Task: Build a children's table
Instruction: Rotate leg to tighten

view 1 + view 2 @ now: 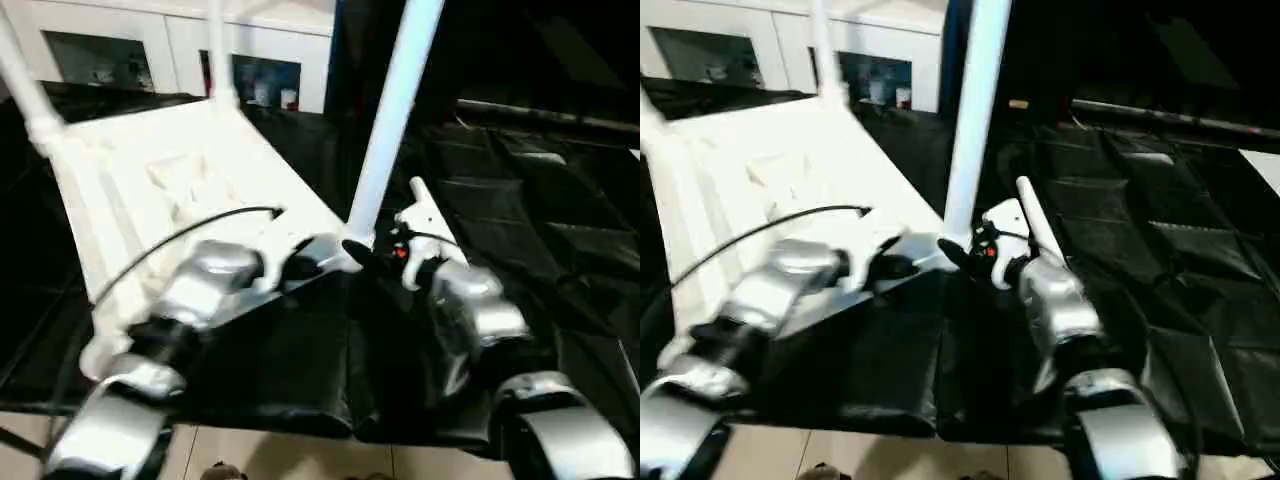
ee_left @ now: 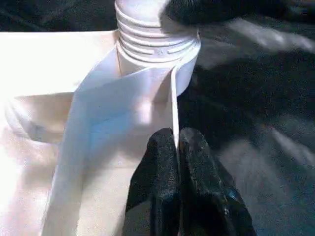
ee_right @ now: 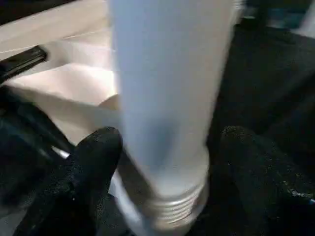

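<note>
Upside-down white tabletop (image 1: 170, 190) at centre left on black-draped counter (image 1: 540, 230), ribs up. Four legs visible, three standing in corner sockets, one lying on drape at right; nearest leg (image 1: 390, 120) at centre, threads partly exposed. Left end effector (image 2: 178, 147) pinched on tabletop rim, likely steadying. Right end effector (image 3: 165, 147) closed around leg base, probably for twisting.

Dim room, overhead light glaring off white tabletop (image 1: 190, 190), black drape (image 1: 520, 230) sheen patches, heavy motion blur in all views but left wrist, leg (image 3: 167, 98) out of focus
</note>
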